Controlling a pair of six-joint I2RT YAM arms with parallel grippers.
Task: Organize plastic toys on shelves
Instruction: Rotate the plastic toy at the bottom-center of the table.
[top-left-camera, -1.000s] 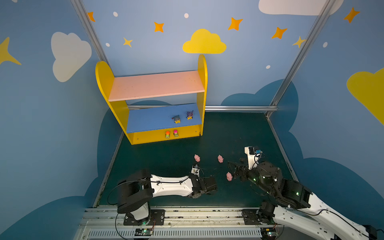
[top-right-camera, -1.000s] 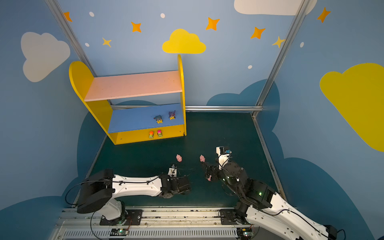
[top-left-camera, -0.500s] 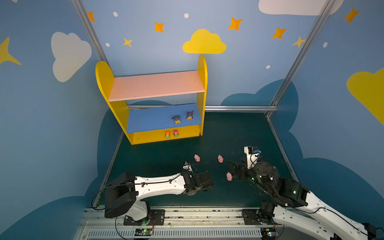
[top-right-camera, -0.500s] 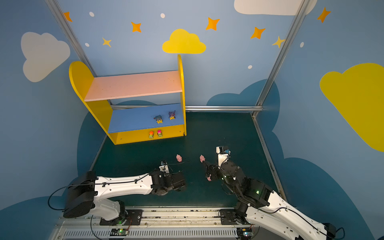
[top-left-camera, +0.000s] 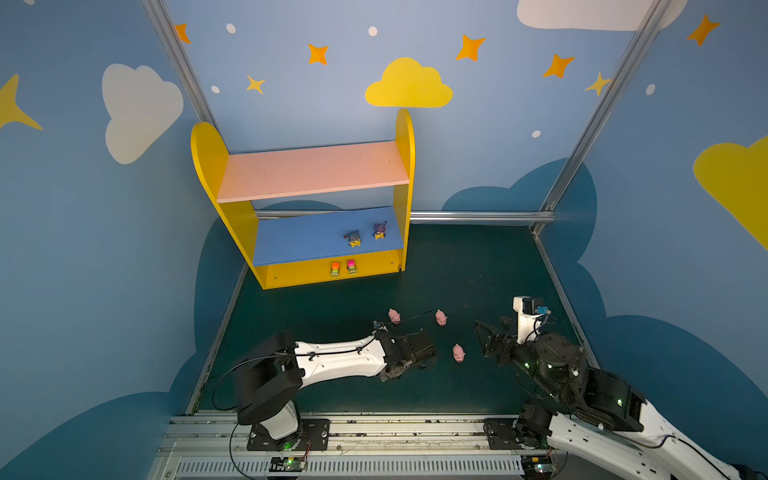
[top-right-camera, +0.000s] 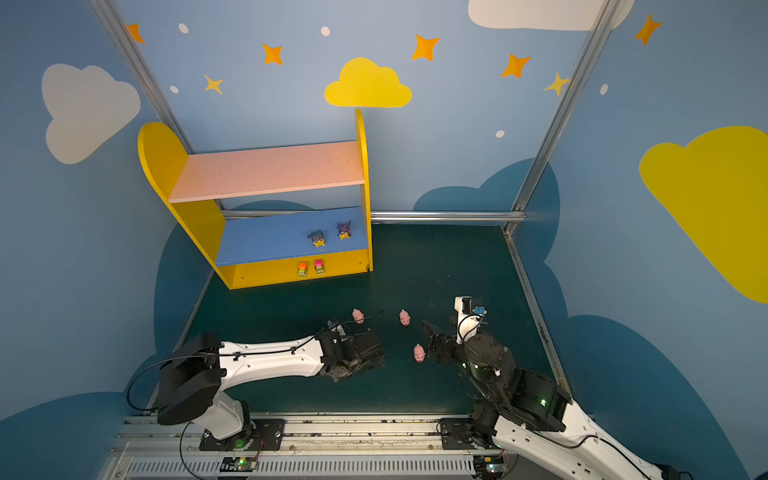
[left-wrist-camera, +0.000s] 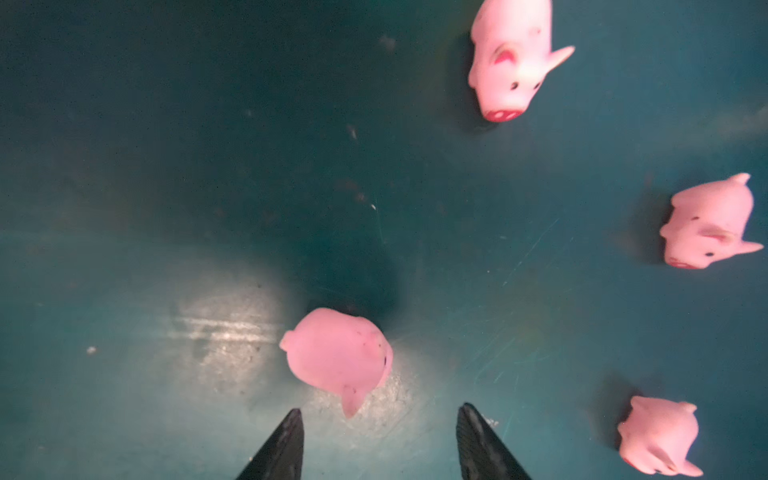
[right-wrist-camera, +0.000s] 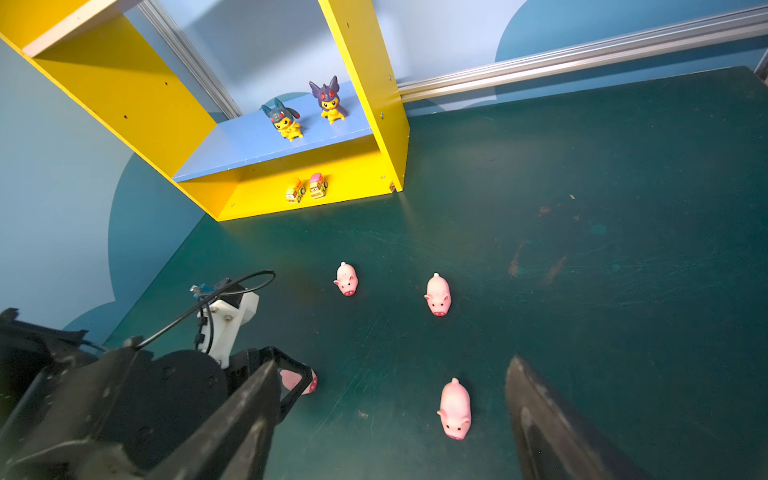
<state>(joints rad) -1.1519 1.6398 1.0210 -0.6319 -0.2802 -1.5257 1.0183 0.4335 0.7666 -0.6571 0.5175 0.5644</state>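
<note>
- The table top (right-wrist-camera: 582, 249) is a dark green matt sheet, scratched and scuffed, with a dull shine where light falls on it.
- The pigs (left-wrist-camera: 509, 58) look like smooth, soft pink plastic with painted marks.
- The shelf unit (right-wrist-camera: 124, 83) is painted board, smooth and satin.
- The figures (right-wrist-camera: 286, 120) and cars (right-wrist-camera: 318, 187) are hard, slightly glossy plastic.
- The rail (top-left-camera: 478, 216) at the back is bare brushed metal.
- The arm covers (top-left-camera: 340, 361) are glossy white plastic.
- The left gripper (left-wrist-camera: 379, 412) has fingers (left-wrist-camera: 282, 449) of matt black plastic.
- The walls (top-left-camera: 83, 249) are matt and printed.
</note>
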